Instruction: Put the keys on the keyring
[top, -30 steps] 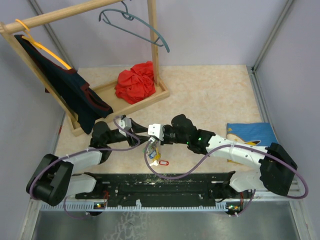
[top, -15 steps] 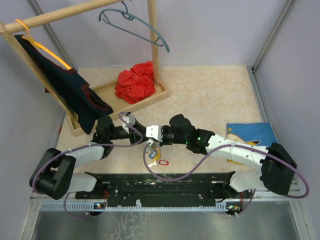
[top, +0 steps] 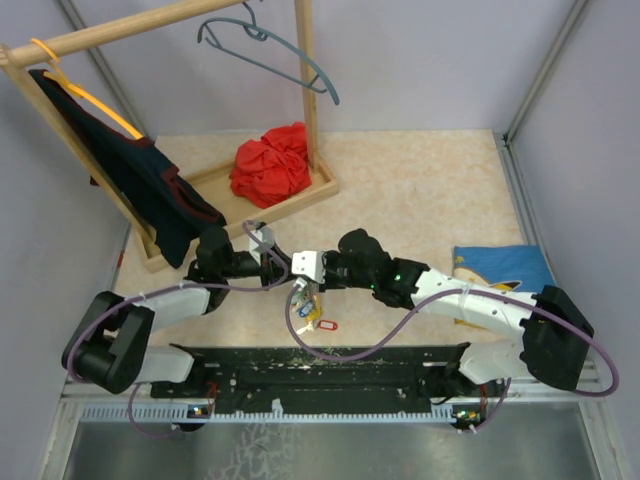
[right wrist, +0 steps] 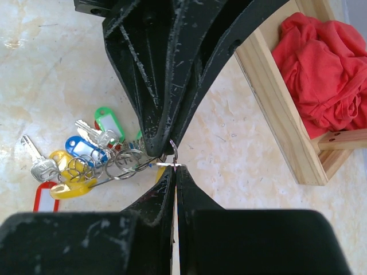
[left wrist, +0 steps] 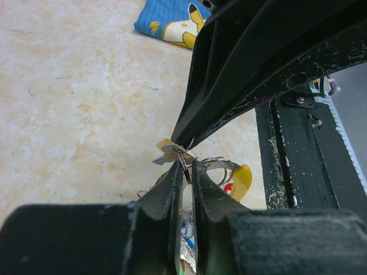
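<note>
The keys [right wrist: 86, 146] hang in a bunch with green, blue, yellow and red tags, and show in the top view [top: 305, 305] below both grippers. The keyring [right wrist: 71, 188], thin grey wire with a yellow section, hangs among them; it also shows in the left wrist view [left wrist: 242, 179]. My right gripper [right wrist: 174, 167] is shut on a yellow-tagged key [left wrist: 166, 153], held well above the table. My left gripper [left wrist: 186, 167] meets it tip to tip and is shut on a small thin ring [right wrist: 174, 150] at that key. The grippers touch in the top view, the left [top: 277, 266] beside the right [top: 300, 272].
A wooden rack base [top: 300, 195] holds a red cloth [top: 270, 165] at the back. A dark garment [top: 150, 190] and a grey hanger [top: 270, 50] hang on the rail. A blue printed cloth [top: 505, 268] lies right. A red tag [top: 325, 325] shows between the grippers and the black front rail [top: 320, 365].
My left gripper has closed at the right gripper's tips, where it now pinches the small ring. The right gripper and its key have barely moved.
</note>
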`<state>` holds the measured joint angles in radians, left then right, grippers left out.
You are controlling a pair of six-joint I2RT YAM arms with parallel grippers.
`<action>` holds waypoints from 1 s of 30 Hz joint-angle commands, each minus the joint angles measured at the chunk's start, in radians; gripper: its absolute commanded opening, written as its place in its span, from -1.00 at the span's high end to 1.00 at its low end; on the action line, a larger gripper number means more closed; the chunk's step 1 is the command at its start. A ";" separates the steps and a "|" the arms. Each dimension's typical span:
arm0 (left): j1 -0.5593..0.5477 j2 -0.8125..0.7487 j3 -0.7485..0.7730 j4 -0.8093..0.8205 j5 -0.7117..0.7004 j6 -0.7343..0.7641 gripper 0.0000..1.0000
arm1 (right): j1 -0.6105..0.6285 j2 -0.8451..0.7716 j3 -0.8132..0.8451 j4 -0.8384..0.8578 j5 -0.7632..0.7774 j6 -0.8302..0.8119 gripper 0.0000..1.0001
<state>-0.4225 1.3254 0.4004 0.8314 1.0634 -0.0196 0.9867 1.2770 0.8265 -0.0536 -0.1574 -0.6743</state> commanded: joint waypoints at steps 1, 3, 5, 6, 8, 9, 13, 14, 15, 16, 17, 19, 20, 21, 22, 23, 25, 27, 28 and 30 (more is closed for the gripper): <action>0.004 0.014 0.037 -0.015 0.039 0.015 0.83 | 0.018 -0.041 0.055 0.044 0.008 -0.008 1.00; 0.004 0.012 0.037 -0.015 0.038 0.012 1.00 | 0.018 -0.036 0.054 0.042 0.008 -0.006 1.00; 0.005 0.002 0.030 -0.002 0.034 0.008 1.00 | 0.018 -0.033 0.050 0.037 0.015 -0.004 1.00; 0.004 -0.006 0.025 0.008 0.027 0.005 1.00 | 0.018 -0.032 0.046 0.036 0.020 -0.003 1.00; 0.005 -0.025 0.015 0.021 -0.003 -0.003 1.00 | 0.018 -0.031 0.034 0.031 0.031 0.003 1.00; 0.004 -0.033 0.011 0.023 -0.015 -0.005 1.00 | 0.018 -0.031 0.025 0.033 0.037 0.007 1.00; 0.004 -0.048 -0.016 0.118 -0.036 -0.062 1.00 | 0.018 -0.027 -0.011 0.048 0.039 0.031 1.00; 0.004 -0.052 -0.027 0.159 -0.045 -0.084 1.00 | 0.017 -0.022 -0.017 0.048 0.038 0.035 1.00; 0.004 -0.057 -0.038 0.193 -0.052 -0.101 1.00 | 0.018 -0.015 -0.021 0.048 0.035 0.041 1.00; 0.004 -0.061 -0.045 0.214 -0.061 -0.110 1.00 | 0.018 -0.010 -0.025 0.051 0.026 0.045 1.00; 0.004 -0.065 -0.047 0.218 -0.066 -0.112 1.00 | 0.018 -0.007 -0.030 0.056 0.019 0.050 1.00; 0.004 -0.070 -0.050 0.217 -0.075 -0.111 1.00 | 0.018 0.000 -0.037 0.066 0.003 0.059 1.00; 0.005 -0.073 -0.053 0.218 -0.080 -0.110 1.00 | 0.018 0.000 -0.040 0.072 -0.004 0.062 1.00; 0.004 -0.075 -0.054 0.218 -0.085 -0.110 1.00 | 0.018 0.001 -0.043 0.077 -0.010 0.064 1.00; 0.004 -0.076 -0.056 0.220 -0.089 -0.110 1.00 | 0.018 0.003 -0.045 0.081 -0.016 0.068 1.00; 0.004 -0.078 -0.060 0.226 -0.089 -0.113 1.00 | 0.018 0.005 -0.046 0.085 -0.022 0.071 1.00; 0.003 -0.080 -0.062 0.239 -0.088 -0.121 1.00 | 0.018 0.010 -0.047 0.093 -0.036 0.076 1.00; 0.003 -0.079 -0.064 0.252 -0.085 -0.128 1.00 | 0.018 0.013 -0.046 0.109 -0.054 0.081 1.00; 0.004 -0.078 -0.066 0.262 -0.086 -0.133 1.00 | 0.018 0.014 -0.046 0.116 -0.065 0.082 1.00; 0.003 -0.074 -0.073 0.284 -0.088 -0.140 1.00 | 0.019 0.015 -0.043 0.133 -0.081 0.086 1.00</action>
<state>-0.4217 1.2716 0.3359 0.9981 0.9874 -0.1360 0.9901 1.2873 0.7849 0.0242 -0.1814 -0.6167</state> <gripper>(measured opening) 0.007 0.006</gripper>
